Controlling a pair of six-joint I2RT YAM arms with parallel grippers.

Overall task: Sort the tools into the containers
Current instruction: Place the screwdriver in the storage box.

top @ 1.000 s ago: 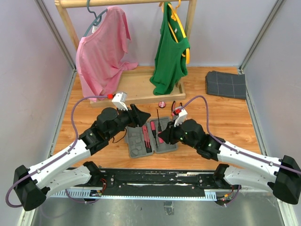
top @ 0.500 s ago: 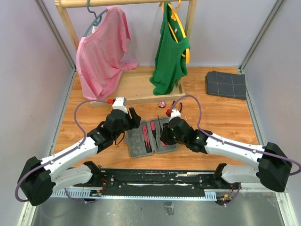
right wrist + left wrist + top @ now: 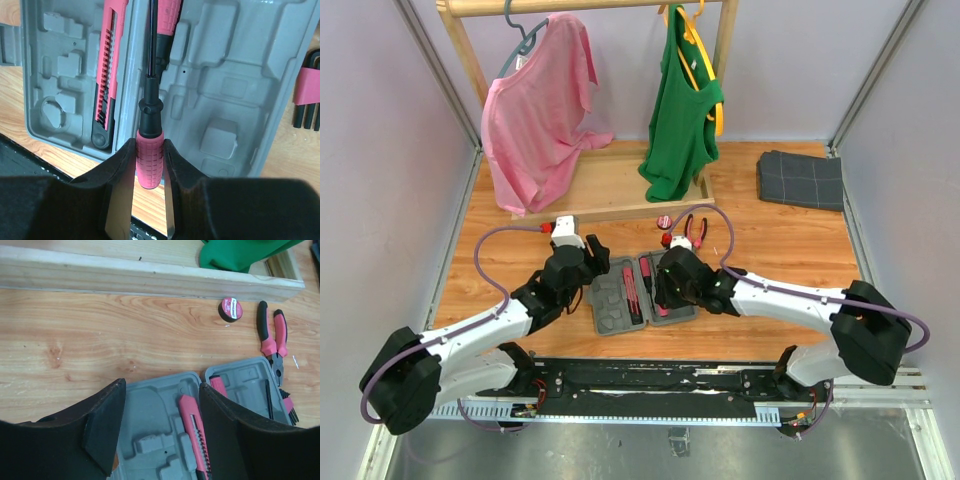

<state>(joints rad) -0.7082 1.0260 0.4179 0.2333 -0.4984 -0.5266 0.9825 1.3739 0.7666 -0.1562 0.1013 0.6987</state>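
Top view, left to right. Pink shirt hangs at rear left, with bare bench below it and plenty of room on that side. Left hand sits low at the left edge of the grey tool case. In the left wrist view its fingers are spread fairly wide with nothing between them, straddling the case's left half. Bare wood runs from there up to the rack base.

The case lies open and flat at bench centre, its near edge close to the black front rail. The left half holds a pink utility knife in the recess along the hinge; the other recesses there are bare.

Right hand is over the right half of the case. Right wrist view shows its fingers clamped on the pink handle of a screwdriver, shaft pointing away along the hinge line, over the case. A second pink-handled tool lies just beyond the shaft. Hex keys in a pink holder lie off the case's edge on the wood.

Behind the case, a tape roll and pliers lie loose near each other, the pliers' jaws against the case's edge. Green top hangs above them. Open wood runs right to the folded cloth in the rear right corner.
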